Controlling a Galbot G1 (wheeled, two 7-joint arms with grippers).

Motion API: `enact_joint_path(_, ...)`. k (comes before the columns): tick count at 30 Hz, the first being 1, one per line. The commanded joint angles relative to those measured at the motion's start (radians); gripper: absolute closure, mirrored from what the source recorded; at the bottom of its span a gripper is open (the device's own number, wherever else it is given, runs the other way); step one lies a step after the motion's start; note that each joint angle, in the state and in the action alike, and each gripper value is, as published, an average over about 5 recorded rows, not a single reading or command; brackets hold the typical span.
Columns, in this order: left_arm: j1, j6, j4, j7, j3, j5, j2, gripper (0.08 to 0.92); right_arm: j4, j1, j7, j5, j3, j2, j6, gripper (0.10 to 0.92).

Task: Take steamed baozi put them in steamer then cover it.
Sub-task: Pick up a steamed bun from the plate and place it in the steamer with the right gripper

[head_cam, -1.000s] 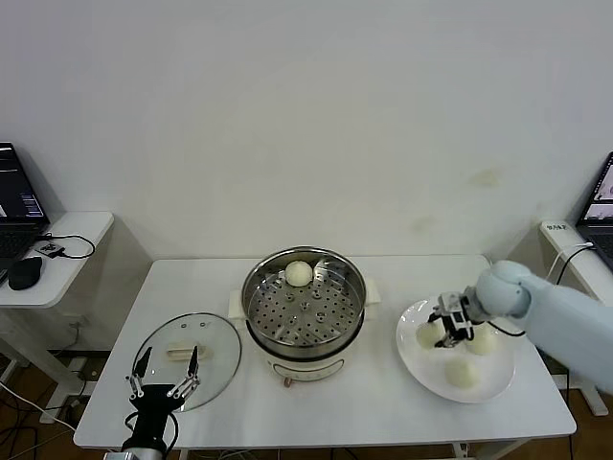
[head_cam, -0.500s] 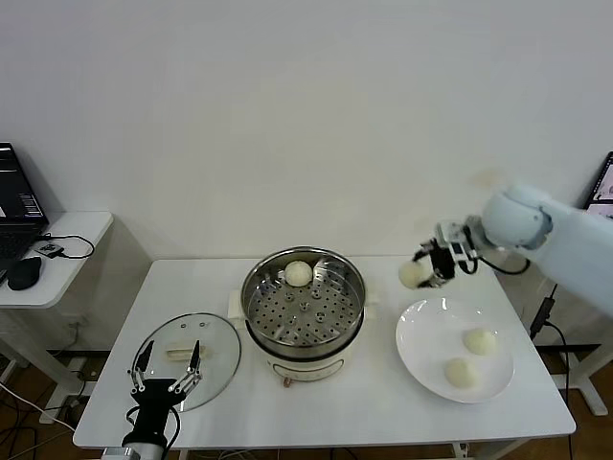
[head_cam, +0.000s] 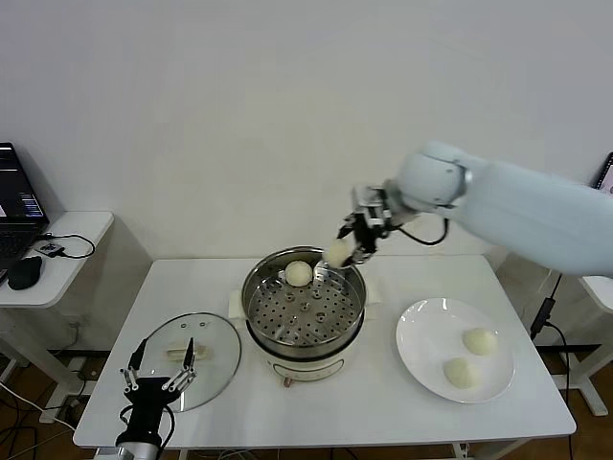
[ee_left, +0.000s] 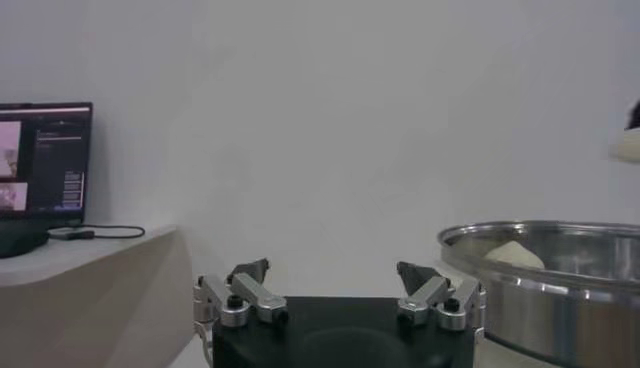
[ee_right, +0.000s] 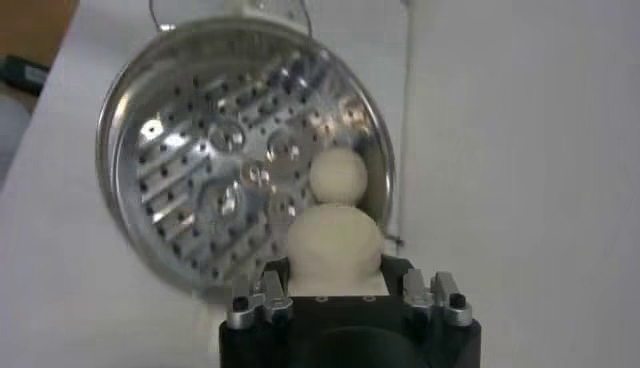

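Right end effector (head_cam: 343, 251), clamping one baozi (head_cam: 336, 252), is now hanging over the back rim of the steamer (head_cam: 305, 305); a second ago it was at the plate (head_cam: 421, 337). One bun (head_cam: 299, 273) is already sitting on the perforated tray, and two are waiting on the plate. Release looks next. Left end effector (head_cam: 153, 376) is idling spread wide beside the glass lid (head_cam: 213, 353). No readable labels; laptop (head_cam: 17, 196) text is illegible.

A plain white wall (head_cam: 239, 105) rises behind the white table (head_cam: 383, 402), with a smaller white side table (head_cam: 67, 230) at the left carrying an open laptop (head_cam: 17, 201), a black mouse (head_cam: 24, 273) and a trailing cable (head_cam: 72, 244).
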Motion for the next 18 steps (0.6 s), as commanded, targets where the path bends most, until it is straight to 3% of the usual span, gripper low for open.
enact_joint_path(1,0.006,-0.002,-0.007,0.000,-0.021,-0.002,0.000,0.177,-0.100,-0.106,0.079,0.081,-0.031,0.265,-0.070,0.437)
enact_joint_path(18,-0.005,-0.005,0.000,0.000,-0.017,-0.002,-0.012,0.177,-0.180,-0.202,0.133,0.017,-0.041,0.352,-0.099,0.431)
